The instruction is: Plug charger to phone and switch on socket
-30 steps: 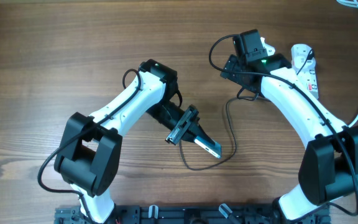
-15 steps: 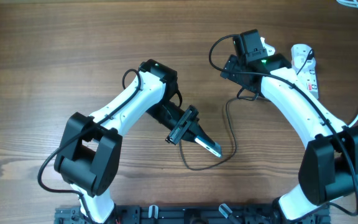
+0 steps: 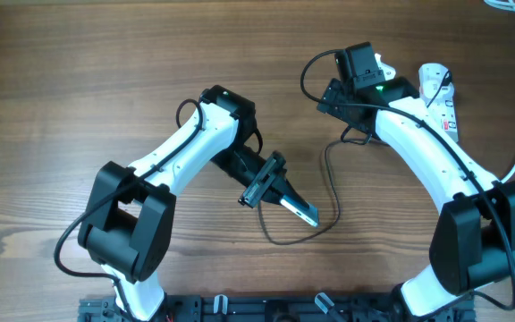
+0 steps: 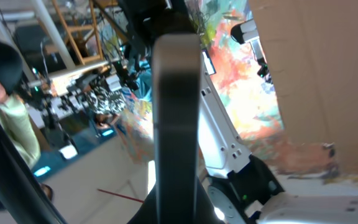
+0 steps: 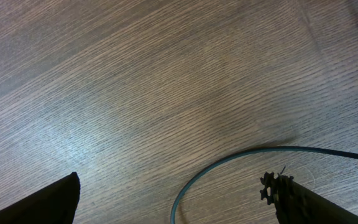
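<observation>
Wide brown wood-grain surface [image 3: 79, 72] fills the overhead view. The left arm [image 3: 181, 152] reaches to the middle, its left hand [image 3: 284, 195] clamped on the phone [image 3: 302, 211]. The phone is held edge-on, so only a sliver of turquoise shows at its tip. From the left wrist it's just a blurred dark slab against a cluttered room [image 4: 73, 93] with a painted wall [image 4: 235, 74]. The right arm [image 3: 427, 143] bends over the socket [image 3: 443, 100] at the far right, covering part of it. The right hand [image 5: 169, 183] is spread wide above bare wood, gripping nothing. The charger [image 3: 333, 192] loops between the arms on the wood; I can't make out its plug end.
</observation>
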